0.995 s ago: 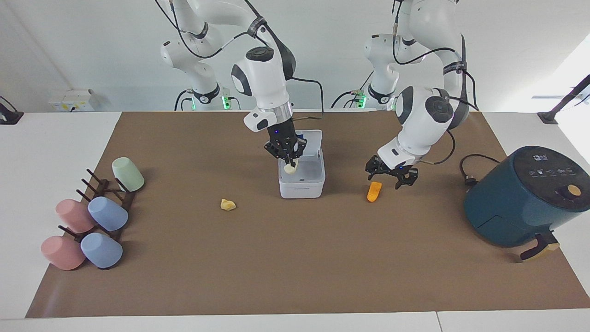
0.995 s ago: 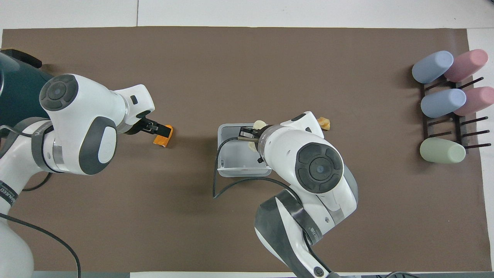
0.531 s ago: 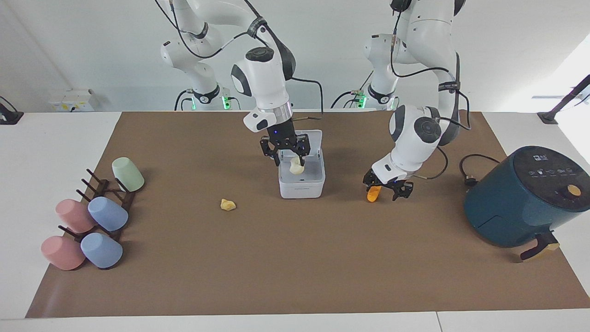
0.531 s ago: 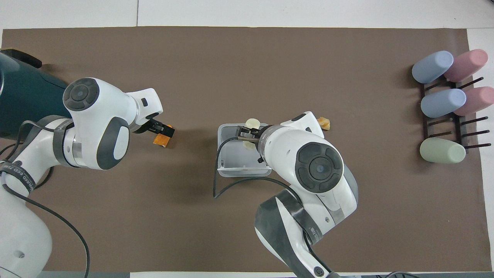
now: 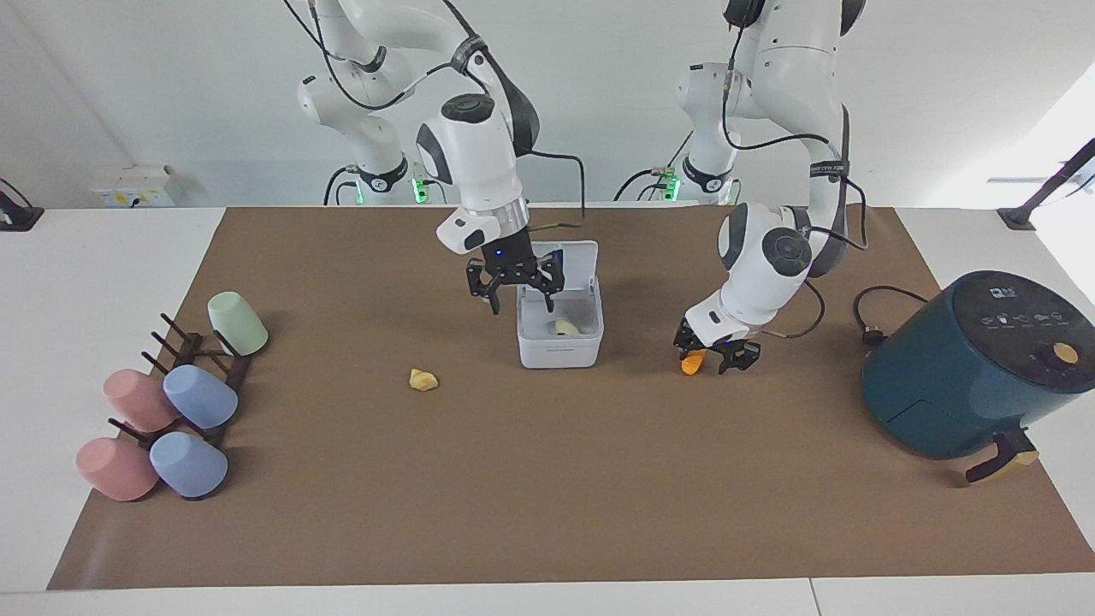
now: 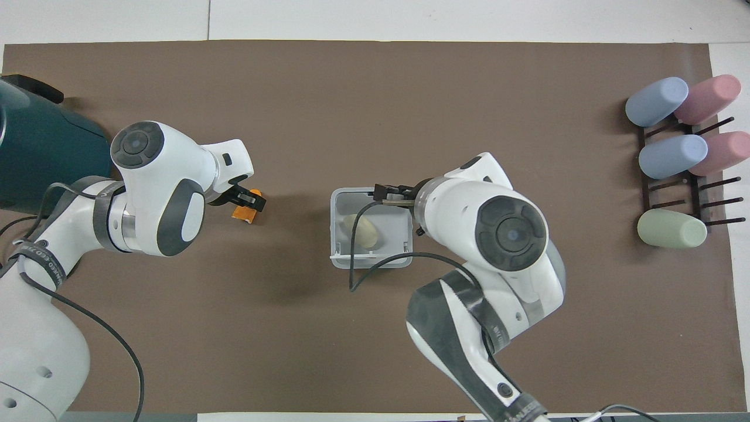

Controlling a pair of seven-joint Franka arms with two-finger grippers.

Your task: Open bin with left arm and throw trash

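Observation:
The white bin (image 5: 560,349) stands mid-table with its lid up (image 5: 575,261); it also shows in the overhead view (image 6: 338,234). The pale cream lump (image 5: 565,326) lies inside it (image 6: 363,230). My right gripper (image 5: 520,301) is open and empty, raised over the bin's rim at the right arm's end (image 6: 388,196). The yellowish lump (image 5: 422,379) lies on the mat beside the bin, toward the right arm's end; my right arm hides it in the overhead view. My left gripper (image 5: 708,358) is open, low, straddling the orange piece (image 5: 691,364), which also shows from above (image 6: 241,213).
A dark teal air fryer (image 5: 967,368) with its cable stands at the left arm's end of the table (image 6: 35,152). A dark rack with several pastel cups (image 5: 197,393) sits at the right arm's end (image 6: 674,158). A brown mat (image 5: 547,496) covers the table.
My right gripper opened and let the cream lump drop into the bin, then shifted toward the right arm's end. My left gripper came down around the orange piece.

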